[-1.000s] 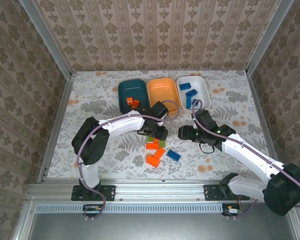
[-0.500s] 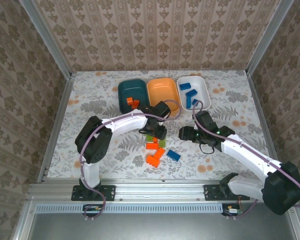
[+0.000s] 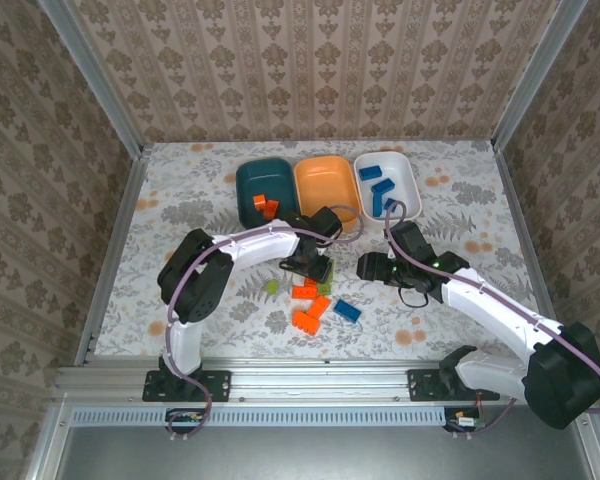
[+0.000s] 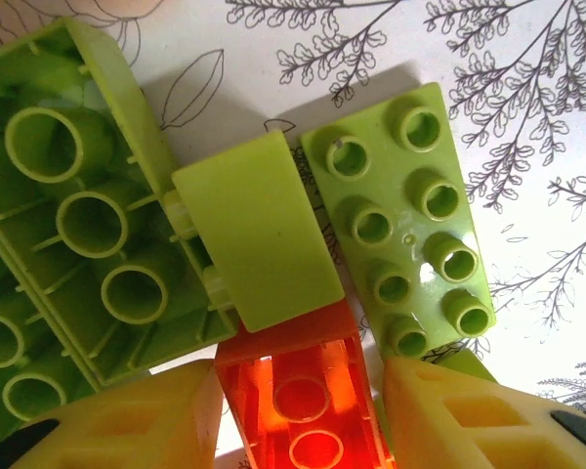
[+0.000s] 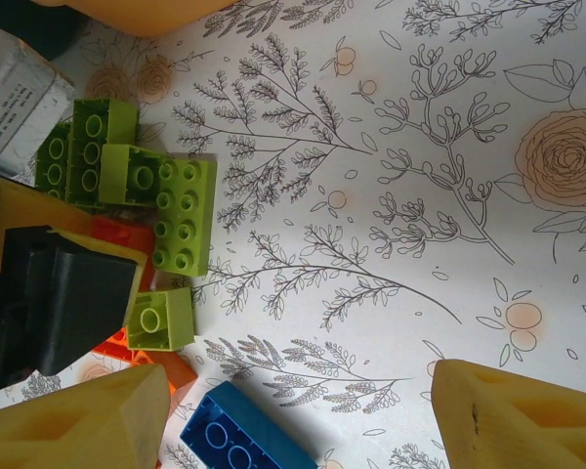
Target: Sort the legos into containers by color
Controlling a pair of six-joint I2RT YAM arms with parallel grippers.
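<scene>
In the left wrist view my left gripper [image 4: 303,415] has its yellow fingers [image 4: 127,420] on either side of an orange lego [image 4: 298,386], not shut on it. Light green legos [image 4: 405,220] lie right in front, one of them upside down [image 4: 68,215]. From above, that gripper [image 3: 310,266] sits low over the loose pile of orange [image 3: 308,318], green [image 3: 320,288] and blue [image 3: 347,310] legos. My right gripper [image 3: 365,267] hovers open beside the pile, with a blue lego [image 5: 239,435] below its jaws [image 5: 301,391]. The containers stand at the back: teal [image 3: 248,180], orange [image 3: 325,180], white [image 3: 402,180].
Orange legos [image 3: 265,207] lie in the teal bin and blue ones [image 3: 378,187] in the white bin. A small green piece [image 3: 272,286] lies left of the pile. Bare floral tabletop [image 5: 449,195] stretches to the right of the pile. Metal rails border the table.
My left gripper has shifted slightly right over the pile and its arm has swung. A small green piece now shows left of the pile. The right arm has stayed still.
</scene>
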